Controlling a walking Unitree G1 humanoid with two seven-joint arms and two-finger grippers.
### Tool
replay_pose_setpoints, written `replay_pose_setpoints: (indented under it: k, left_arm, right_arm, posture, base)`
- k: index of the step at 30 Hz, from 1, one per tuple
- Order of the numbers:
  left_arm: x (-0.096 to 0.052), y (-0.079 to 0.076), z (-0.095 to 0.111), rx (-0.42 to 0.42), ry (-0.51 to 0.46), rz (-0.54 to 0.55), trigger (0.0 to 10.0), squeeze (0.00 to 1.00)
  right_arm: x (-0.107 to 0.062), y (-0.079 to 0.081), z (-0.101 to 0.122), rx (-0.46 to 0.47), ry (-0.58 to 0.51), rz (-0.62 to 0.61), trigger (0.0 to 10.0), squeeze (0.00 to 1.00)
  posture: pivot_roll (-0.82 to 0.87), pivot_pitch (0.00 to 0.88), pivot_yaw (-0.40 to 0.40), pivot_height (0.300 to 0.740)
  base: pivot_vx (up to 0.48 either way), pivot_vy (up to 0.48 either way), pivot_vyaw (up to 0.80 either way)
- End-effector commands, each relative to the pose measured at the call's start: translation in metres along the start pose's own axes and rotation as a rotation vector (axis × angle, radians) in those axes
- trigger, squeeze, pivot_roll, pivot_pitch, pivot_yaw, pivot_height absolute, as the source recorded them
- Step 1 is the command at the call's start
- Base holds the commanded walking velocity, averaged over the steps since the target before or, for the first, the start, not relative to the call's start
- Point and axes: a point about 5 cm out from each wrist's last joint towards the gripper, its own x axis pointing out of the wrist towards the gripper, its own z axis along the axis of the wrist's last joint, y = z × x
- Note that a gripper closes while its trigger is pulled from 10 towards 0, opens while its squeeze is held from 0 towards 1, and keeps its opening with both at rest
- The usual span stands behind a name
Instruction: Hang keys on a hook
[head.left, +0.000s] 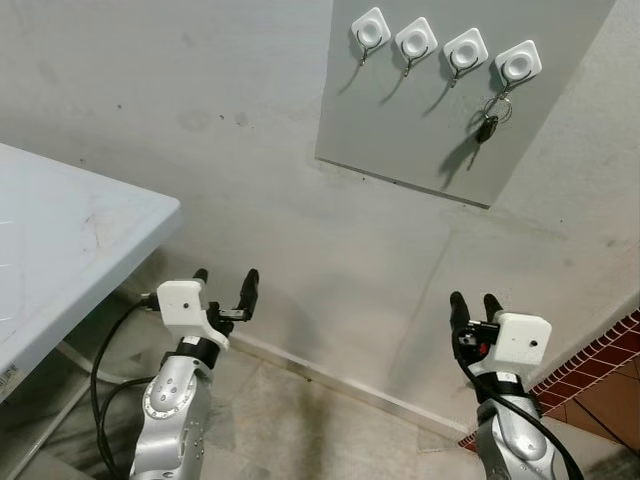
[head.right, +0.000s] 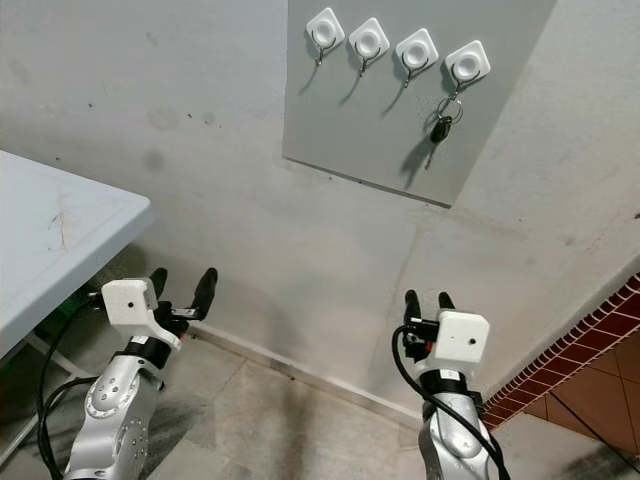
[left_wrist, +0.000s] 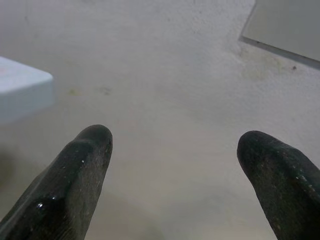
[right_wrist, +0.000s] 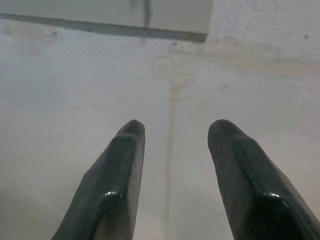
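A grey board (head.left: 420, 120) on the wall carries several white hooks in a row. A bunch of keys (head.left: 490, 122) with a black fob hangs from the rightmost hook (head.left: 518, 64). The other hooks are bare. My left gripper (head.left: 225, 284) is held low, well below and left of the board, open with nothing between its fingers (left_wrist: 80, 170). Low under the board's right end, my right gripper (head.left: 475, 306) is open too and holds nothing; its fingers (right_wrist: 120, 170) point at the bare wall.
A white table (head.left: 60, 240) juts in from the left, its corner just above my left arm. Black cables (head.left: 100, 380) hang beside that arm. Grey tiled floor (head.left: 300, 420) meets the wall below; red brick tiling (head.left: 600, 370) shows at the lower right.
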Motion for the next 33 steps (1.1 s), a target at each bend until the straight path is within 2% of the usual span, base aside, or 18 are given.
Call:
replay_pose_setpoints:
  k: [1, 6, 12, 20, 33]
  left_arm:
    - [0.006, -0.001, 0.007, 0.014, -0.023, -0.013, 10.0, 0.00]
    - [0.016, 0.005, 0.016, 0.040, -0.046, -0.012, 10.0, 0.00]
    - [0.022, 0.006, 0.020, 0.046, -0.045, -0.029, 10.0, 0.00]
    - [0.034, -0.006, 0.020, 0.042, -0.027, -0.086, 10.0, 0.00]
    - [0.039, -0.011, 0.021, 0.050, -0.020, -0.132, 10.0, 0.00]
  right_arm:
    - [0.004, -0.004, 0.003, -0.019, -0.002, -0.005, 10.0, 0.00]
    - [0.011, -0.008, 0.006, -0.039, -0.016, -0.009, 10.0, 0.00]
    - [0.015, -0.004, 0.008, -0.009, -0.031, -0.008, 10.0, 0.00]
    - [0.010, 0.001, 0.007, 0.003, -0.035, -0.020, 10.0, 0.00]
    - [0.008, 0.004, 0.001, 0.029, -0.027, -0.033, 10.0, 0.00]
  posture:
    - [0.01, 0.021, -0.061, 0.740]
    - [0.02, 0.015, -0.059, 0.740]
    - [0.02, 0.008, -0.040, 0.740]
    - [-0.02, 0.013, 0.000, 0.740]
    - [-0.01, 0.022, 0.033, 0.740]
  base:
    - [0.000, 0.000, 0.00]
    - [0.000, 0.000, 0.00]
    - [0.000, 0.000, 0.00]
    - [0.000, 0.000, 0.00]
    - [0.000, 0.000, 0.00]
